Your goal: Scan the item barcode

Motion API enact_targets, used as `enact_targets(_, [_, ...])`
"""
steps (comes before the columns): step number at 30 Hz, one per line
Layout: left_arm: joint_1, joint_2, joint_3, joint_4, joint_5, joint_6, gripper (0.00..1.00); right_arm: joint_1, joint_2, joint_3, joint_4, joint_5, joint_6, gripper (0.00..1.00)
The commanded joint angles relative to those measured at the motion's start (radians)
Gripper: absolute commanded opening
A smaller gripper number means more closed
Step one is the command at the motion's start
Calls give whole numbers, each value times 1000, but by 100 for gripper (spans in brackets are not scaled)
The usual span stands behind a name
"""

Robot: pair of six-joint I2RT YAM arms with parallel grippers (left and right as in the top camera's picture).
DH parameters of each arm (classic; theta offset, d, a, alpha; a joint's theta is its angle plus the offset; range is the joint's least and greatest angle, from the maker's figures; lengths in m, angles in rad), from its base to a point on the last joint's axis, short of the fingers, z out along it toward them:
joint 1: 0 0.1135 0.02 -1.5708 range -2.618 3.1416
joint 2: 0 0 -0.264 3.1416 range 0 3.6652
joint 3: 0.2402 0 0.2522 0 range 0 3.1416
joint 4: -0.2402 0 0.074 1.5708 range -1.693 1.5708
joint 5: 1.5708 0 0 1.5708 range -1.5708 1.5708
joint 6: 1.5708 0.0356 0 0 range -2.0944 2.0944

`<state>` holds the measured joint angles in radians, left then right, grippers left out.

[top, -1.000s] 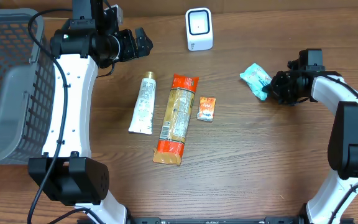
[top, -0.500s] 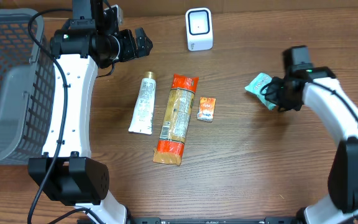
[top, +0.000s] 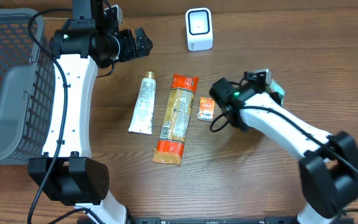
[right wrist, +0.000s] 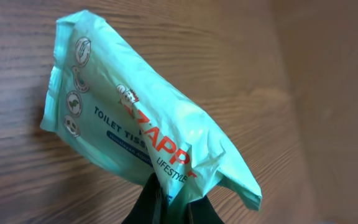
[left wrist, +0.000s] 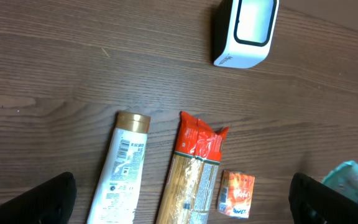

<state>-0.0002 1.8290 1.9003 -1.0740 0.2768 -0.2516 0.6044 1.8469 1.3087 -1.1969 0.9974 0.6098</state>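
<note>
A mint-green toilet tissue pack hangs off the table in my right gripper, which is shut on the pack's lower edge. From above, the pack shows just right of the right gripper, mid-table to the right of centre. The white barcode scanner stands upright at the back centre, also seen as the scanner in the left wrist view. My left gripper hovers open at the back left with nothing between its fingers.
A white tube, a long orange-ended pasta pack and a small orange sachet lie side by side mid-table. A grey mesh basket fills the left edge. The right arm's wrist hangs close to the sachet.
The right arm has lifted the green pack off the table and tilted it, moving it slightly to the right. The left arm has not moved.
</note>
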Motion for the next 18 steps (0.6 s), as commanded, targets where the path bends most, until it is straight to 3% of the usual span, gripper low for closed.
enact_targets(1, [-2, 1, 0, 1, -3, 20, 100, 17, 92, 9, -22, 179, -61, 4])
enact_targets(6, [-2, 1, 0, 1, -3, 20, 100, 51, 169, 9, -39, 181, -61, 4])
enact_targets(8, [-2, 1, 0, 1, -3, 20, 100, 75, 174, 9, -25, 112, -71, 4])
enact_targets(11, [-2, 1, 0, 1, -3, 20, 100, 123, 174, 9, 20, -73, -199, 4])
enact_targets(14, [-2, 1, 0, 1, -3, 20, 100, 181, 174, 9, 45, -227, -287, 16])
enact_targets(17, [-2, 1, 0, 1, -3, 20, 100, 231, 174, 9, 43, -244, -286, 26])
enact_targets(18, [-2, 1, 0, 1, -3, 20, 100, 245, 174, 9, 43, -245, -286, 36])
